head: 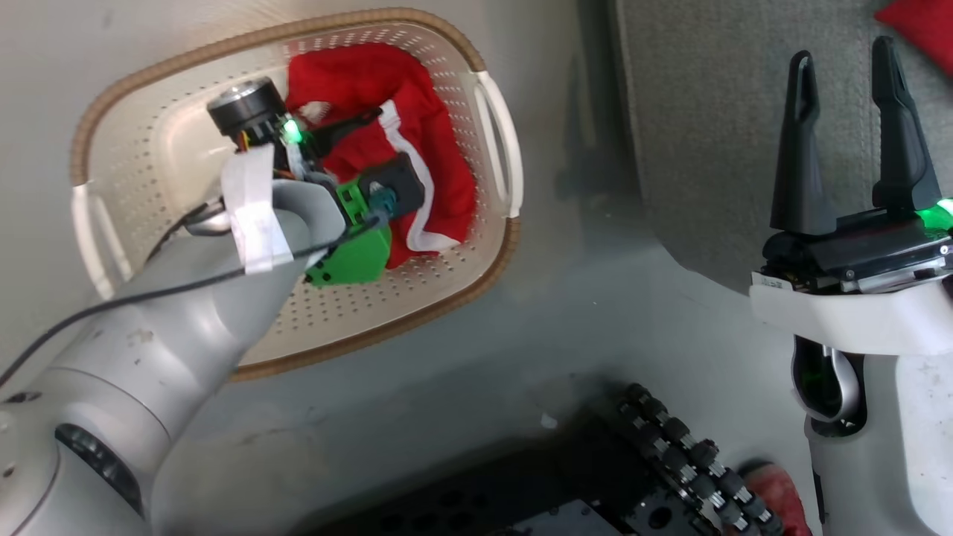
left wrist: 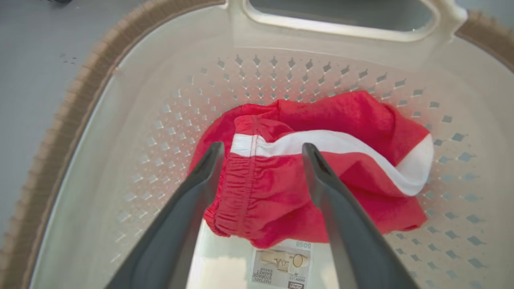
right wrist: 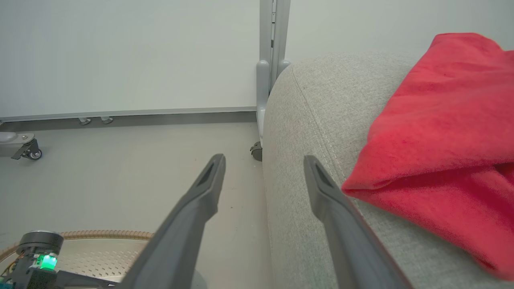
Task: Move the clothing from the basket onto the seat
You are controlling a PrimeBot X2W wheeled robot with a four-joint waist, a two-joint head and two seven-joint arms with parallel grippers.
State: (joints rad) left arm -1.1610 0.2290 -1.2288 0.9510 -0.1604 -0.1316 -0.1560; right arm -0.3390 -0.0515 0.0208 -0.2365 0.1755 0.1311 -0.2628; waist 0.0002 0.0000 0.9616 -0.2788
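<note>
Head cam: the left arm's wrist [head: 298, 201] sits right over the red clothing [head: 439, 179] in the basket [head: 149, 89], so the middle of the pile is covered. The forearm [head: 186, 298] blocks the basket's near rim too. The red piece [head: 923, 22] on the seat [head: 707, 112] gets chopped off by the top right corner. Left wrist cam: the paper label [left wrist: 281, 265] is half under the clothing and cut by the bottom edge, fine print too tiny to read. There's also something red [head: 778, 495] at the bottom edge of the head cam, no idea what.

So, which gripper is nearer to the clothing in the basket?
Left. The left gripper is inside the basket, open, right at the clothing. The right gripper is open over by the seat, outside the basket.
</note>
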